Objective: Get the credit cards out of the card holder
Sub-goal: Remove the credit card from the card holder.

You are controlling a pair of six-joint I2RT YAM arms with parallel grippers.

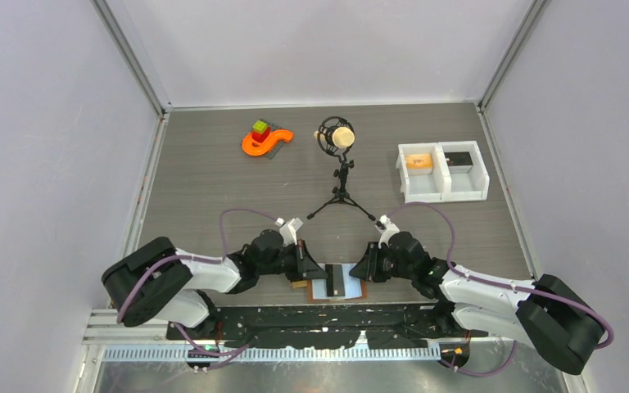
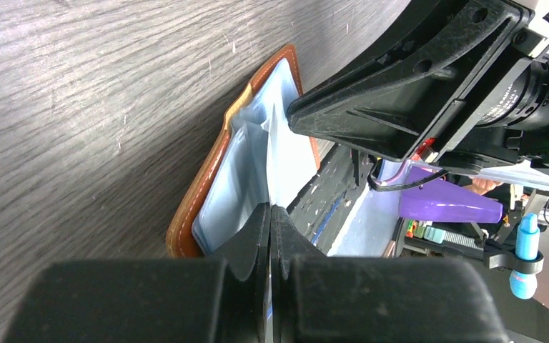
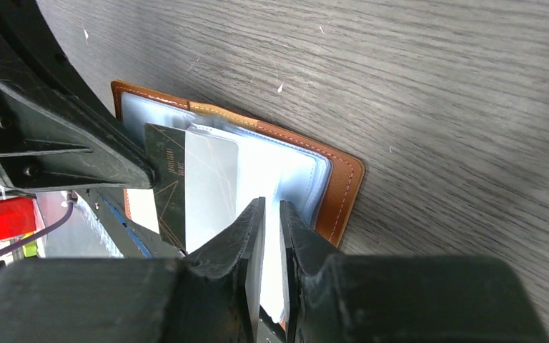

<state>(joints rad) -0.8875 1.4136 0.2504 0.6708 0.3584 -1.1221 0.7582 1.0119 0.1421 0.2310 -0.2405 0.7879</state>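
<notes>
The brown leather card holder (image 1: pixel 359 288) lies open, pale blue inside up, at the table's near edge between my two grippers. It also shows in the left wrist view (image 2: pixel 186 221) and the right wrist view (image 3: pixel 339 186). A dark card with gold lines (image 3: pixel 168 182) and a pale silver card (image 3: pixel 211 179) stick out of its sleeves toward its middle. The dark card shows as a black strip from above (image 1: pixel 333 281). My left gripper (image 1: pixel 307 266) (image 2: pixel 270 211) is shut on a thin pale sheet seen edge-on, sleeve or card. My right gripper (image 1: pixel 366 266) (image 3: pixel 271 207) pinches a pale sleeve on the holder's right half.
A microphone on a black tripod (image 1: pixel 341 176) stands mid-table behind the grippers. A white two-compartment bin (image 1: pixel 442 172) sits at the back right, an orange toy with coloured blocks (image 1: pixel 264 139) at the back left. The black mounting rail (image 1: pixel 319 315) runs just below the card holder.
</notes>
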